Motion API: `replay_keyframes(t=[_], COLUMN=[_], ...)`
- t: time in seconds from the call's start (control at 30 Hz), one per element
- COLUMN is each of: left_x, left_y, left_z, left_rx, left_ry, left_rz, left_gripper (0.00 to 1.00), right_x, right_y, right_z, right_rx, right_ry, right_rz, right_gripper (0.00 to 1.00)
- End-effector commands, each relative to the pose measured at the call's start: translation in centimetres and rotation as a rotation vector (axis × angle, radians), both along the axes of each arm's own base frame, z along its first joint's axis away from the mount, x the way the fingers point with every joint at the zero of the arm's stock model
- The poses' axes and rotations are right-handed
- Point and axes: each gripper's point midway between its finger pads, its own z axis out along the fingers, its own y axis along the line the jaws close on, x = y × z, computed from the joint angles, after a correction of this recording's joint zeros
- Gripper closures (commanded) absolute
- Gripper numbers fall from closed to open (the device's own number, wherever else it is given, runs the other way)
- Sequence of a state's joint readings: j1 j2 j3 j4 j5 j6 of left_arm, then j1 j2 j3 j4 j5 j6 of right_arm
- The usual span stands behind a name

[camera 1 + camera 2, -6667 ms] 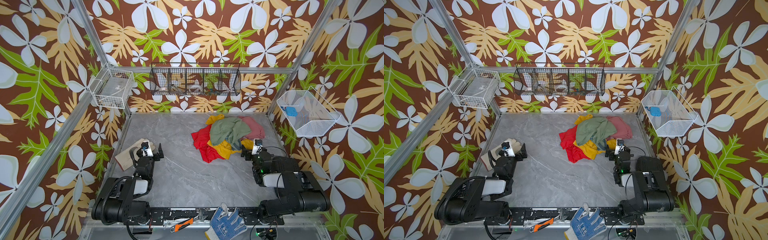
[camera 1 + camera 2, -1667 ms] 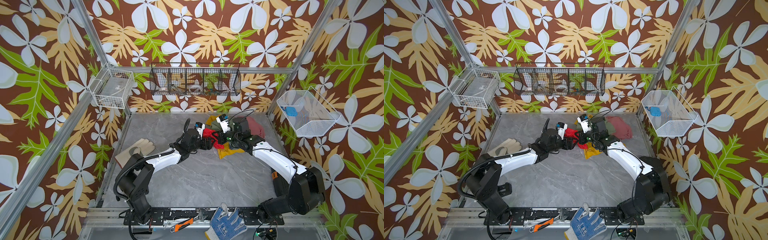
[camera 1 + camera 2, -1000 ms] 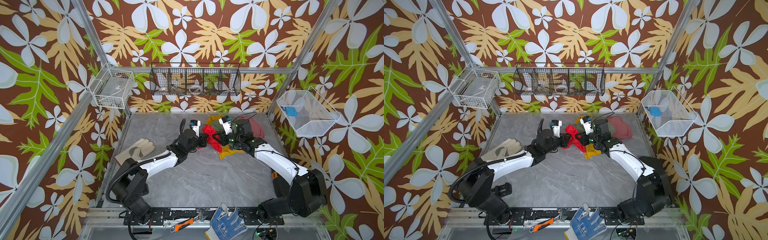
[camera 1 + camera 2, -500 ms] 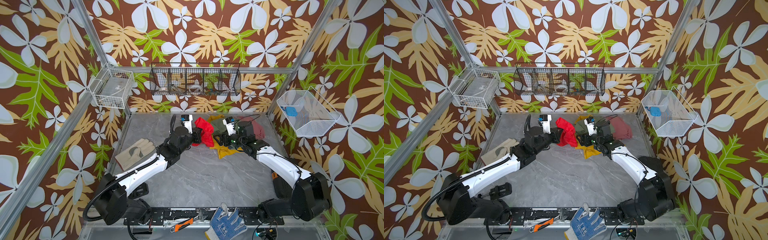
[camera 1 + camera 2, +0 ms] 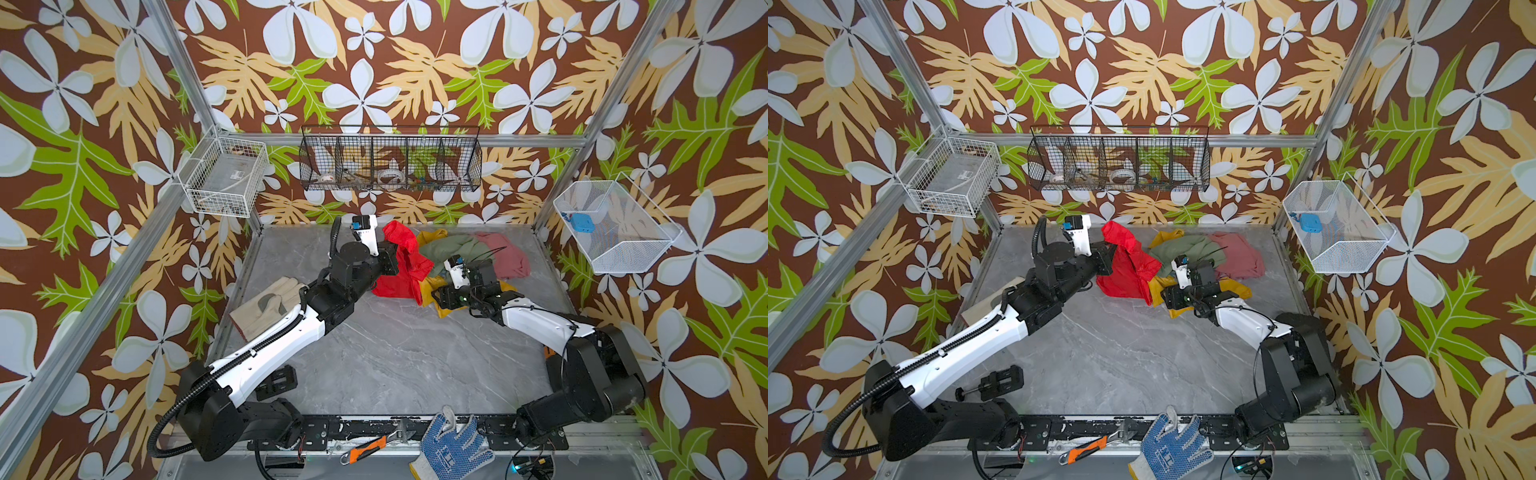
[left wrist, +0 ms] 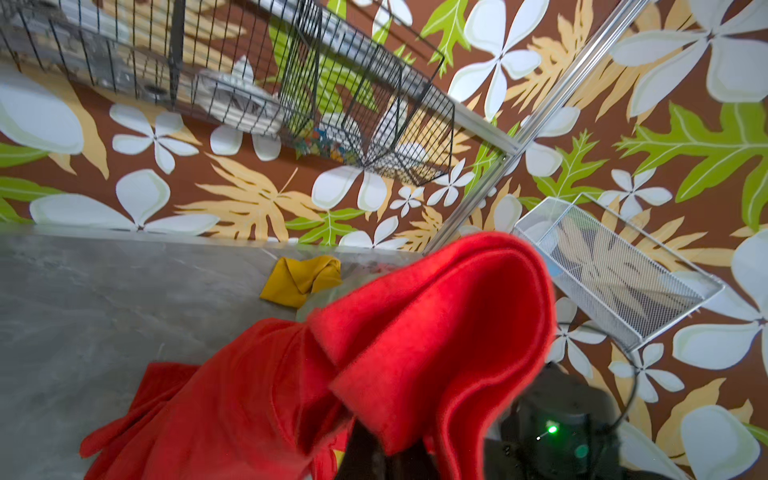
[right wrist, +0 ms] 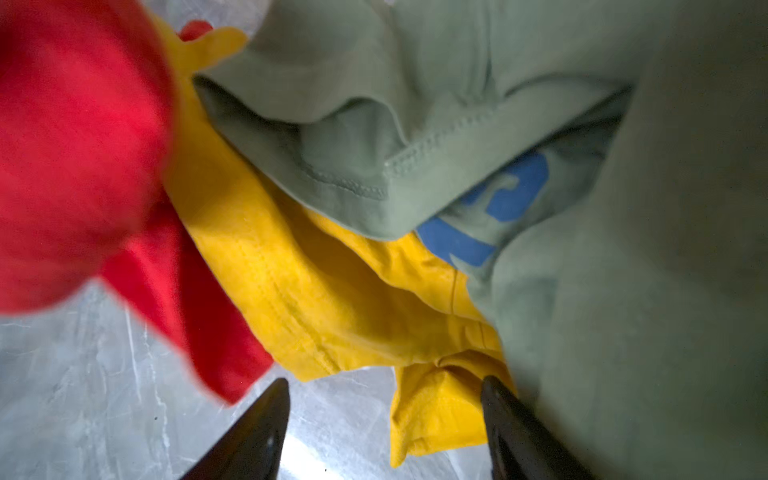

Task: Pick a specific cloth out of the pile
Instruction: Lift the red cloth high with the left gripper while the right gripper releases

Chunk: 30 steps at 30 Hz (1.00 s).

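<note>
The bright red cloth hangs from my left gripper, which is shut on it and holds it above the table, left of the pile; its lower end still touches the marble. In the left wrist view the cloth drapes over the jaws and hides most of them. The pile lies at the back right: a sage green cloth on top, a dusty pink one behind it, and a mustard yellow one beneath. My right gripper is open at the pile's front edge. One fingertip touches a yellow fold; nothing is gripped.
A beige work glove lies at the table's left edge. On the front rail are a blue-dotted glove and a wrench. Wire baskets hang on the left wall, the back wall and the right wall.
My left gripper has lifted the red cloth up and leftward, out of the pile. My right gripper has moved leftward to the pile's front edge.
</note>
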<state>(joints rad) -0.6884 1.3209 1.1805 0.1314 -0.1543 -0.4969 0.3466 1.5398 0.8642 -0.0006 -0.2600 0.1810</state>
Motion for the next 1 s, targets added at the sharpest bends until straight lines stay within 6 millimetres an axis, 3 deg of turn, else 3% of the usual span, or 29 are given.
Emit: replay_keyframes(t=[0.0, 0.23, 0.43, 0.7, 0.97], left_x=[0.1, -0.3, -0.7, -1.5, -2.3], left_y=[0.2, 1.1, 4.1, 8.7, 14.3], left_z=[2.0, 4.8, 9.2, 15.9, 20.5], left_rx=[0.019, 0.038, 0.107, 0.191, 0.256], left_ry=[-0.040, -0.091, -0.161, -0.245, -0.293], left_rz=[0.010, 0.034, 0.152, 0.321, 0.534], left_gripper=[1.00, 1.00, 1.00, 1.00, 1.00], right_x=[1.0, 2.2, 1.7, 1.7, 1.0], right_y=[-1.1, -3.0, -2.9, -2.6, -3.4], right_z=[-0.9, -3.0, -3.9, -0.7, 2.8], right_rx=[-0.047, -0.033, -0.036, 0.009, 0.024], right_ry=[-0.019, 0.031, 0.062, -0.038, -0.138], right_rz=[-0.055, -0.150, -0.135, -0.118, -0.143], right_gripper=[0.27, 0.31, 0.32, 0.32, 0.32])
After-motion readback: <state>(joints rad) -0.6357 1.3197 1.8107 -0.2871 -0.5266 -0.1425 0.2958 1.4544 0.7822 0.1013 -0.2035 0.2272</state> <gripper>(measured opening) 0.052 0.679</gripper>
